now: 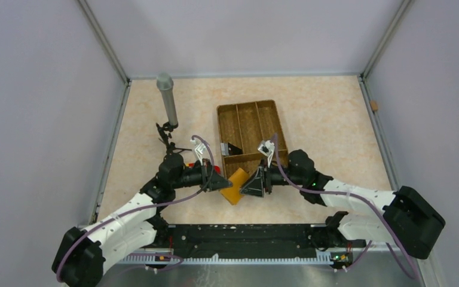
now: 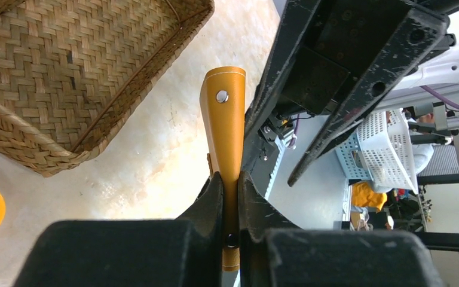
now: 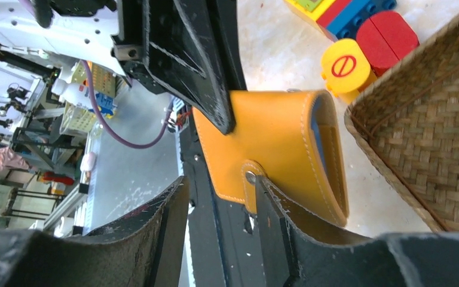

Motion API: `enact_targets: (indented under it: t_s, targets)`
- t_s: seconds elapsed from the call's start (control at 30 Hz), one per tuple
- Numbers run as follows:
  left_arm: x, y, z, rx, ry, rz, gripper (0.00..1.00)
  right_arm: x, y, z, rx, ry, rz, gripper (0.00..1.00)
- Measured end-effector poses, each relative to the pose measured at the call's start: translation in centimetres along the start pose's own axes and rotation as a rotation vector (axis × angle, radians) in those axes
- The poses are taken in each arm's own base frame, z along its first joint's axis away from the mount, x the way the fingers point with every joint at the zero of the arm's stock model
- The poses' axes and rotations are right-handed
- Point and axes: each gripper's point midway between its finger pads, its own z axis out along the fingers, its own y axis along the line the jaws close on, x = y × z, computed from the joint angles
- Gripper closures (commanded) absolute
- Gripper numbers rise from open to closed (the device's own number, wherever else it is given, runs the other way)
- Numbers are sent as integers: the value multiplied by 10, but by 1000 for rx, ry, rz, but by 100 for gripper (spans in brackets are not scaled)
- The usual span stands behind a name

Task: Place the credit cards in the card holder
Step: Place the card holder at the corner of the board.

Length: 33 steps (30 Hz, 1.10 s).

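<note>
The tan-orange card holder [image 1: 234,184] hangs above the table near the front, between my two grippers. My left gripper [image 1: 221,182] is shut on one edge of it. In the left wrist view the card holder [image 2: 226,131] stands edge-on between the jaws of that gripper [image 2: 230,176], its stud showing. My right gripper [image 1: 250,182] is open. In the right wrist view one finger [image 3: 275,203] touches the snap tab of the card holder [image 3: 275,137], whose blue inside shows, and the gripper [image 3: 221,179] holds nothing. I see no credit cards clearly.
The woven brown divided tray [image 1: 252,105] lies behind the grippers, with a small dark flat thing [image 1: 230,147] in its near left compartment. Toy bricks [image 3: 358,36] lie by the tray's corner. A grey cylinder [image 1: 167,98] stands at the back left.
</note>
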Motion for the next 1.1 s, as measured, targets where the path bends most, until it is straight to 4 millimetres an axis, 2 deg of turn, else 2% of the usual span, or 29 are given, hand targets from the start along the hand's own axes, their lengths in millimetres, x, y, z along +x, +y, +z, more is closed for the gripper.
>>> enact_targets:
  t_s: [0.17,0.37,0.6,0.77,0.93,1.07,1.1]
  targets:
    - [2,-4,-2,19,11,5,100,7,-9,-5,21,0,14,53]
    - [2,-7,-3,33,13,11,100,5,-10,-9,28,-7,6,53]
    - [3,-12,-3,55,21,12,100,15,-6,-7,-21,42,16,58]
    - [2,-15,-3,67,17,17,100,18,0,-7,-65,58,19,67]
    - [0,-19,-4,82,14,15,100,14,7,-5,-100,51,11,84]
    - [-1,-20,-4,88,9,17,100,13,5,-1,-100,59,21,100]
    - [-1,-20,-4,87,8,15,100,13,3,0,-98,61,24,100]
